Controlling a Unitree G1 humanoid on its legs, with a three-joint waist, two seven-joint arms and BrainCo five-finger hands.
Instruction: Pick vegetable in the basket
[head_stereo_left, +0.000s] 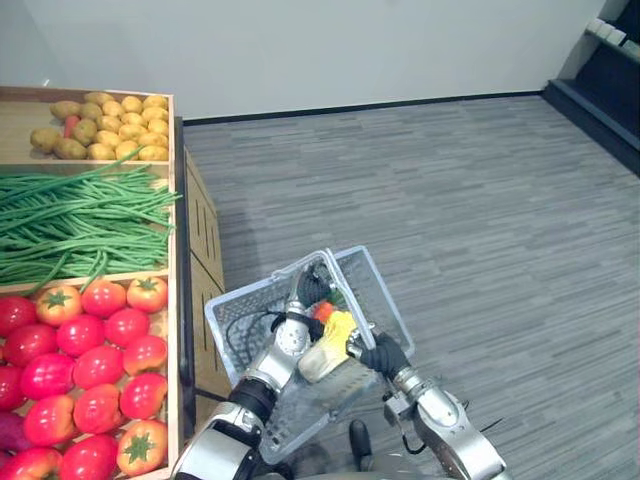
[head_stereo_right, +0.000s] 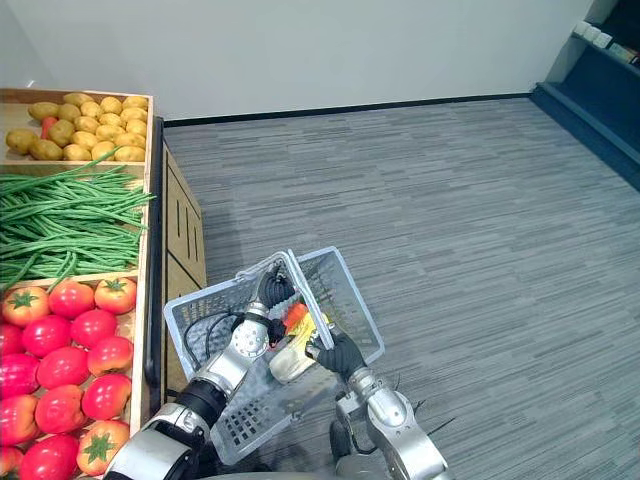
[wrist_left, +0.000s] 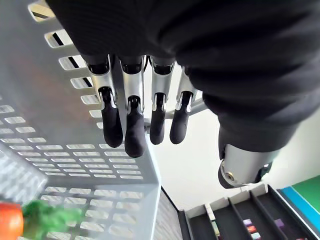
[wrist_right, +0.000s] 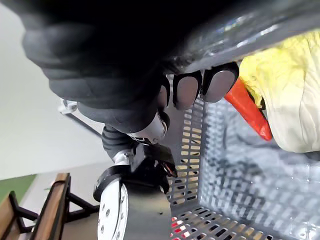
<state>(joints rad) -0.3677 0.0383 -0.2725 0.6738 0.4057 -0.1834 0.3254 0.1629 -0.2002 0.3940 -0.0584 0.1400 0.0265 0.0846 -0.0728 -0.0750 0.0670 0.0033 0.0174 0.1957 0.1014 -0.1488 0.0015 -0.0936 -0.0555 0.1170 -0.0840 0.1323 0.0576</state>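
Left eye view, basket (head_stereo_left: 375, 275), grey floor (head_stereo_left: 450, 200) (carpet)

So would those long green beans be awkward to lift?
Probably. The green beans are long and thin, so they would likely droop at the ends. They lie crisscrossed in a loose heap, so pulling a few may drag others along.
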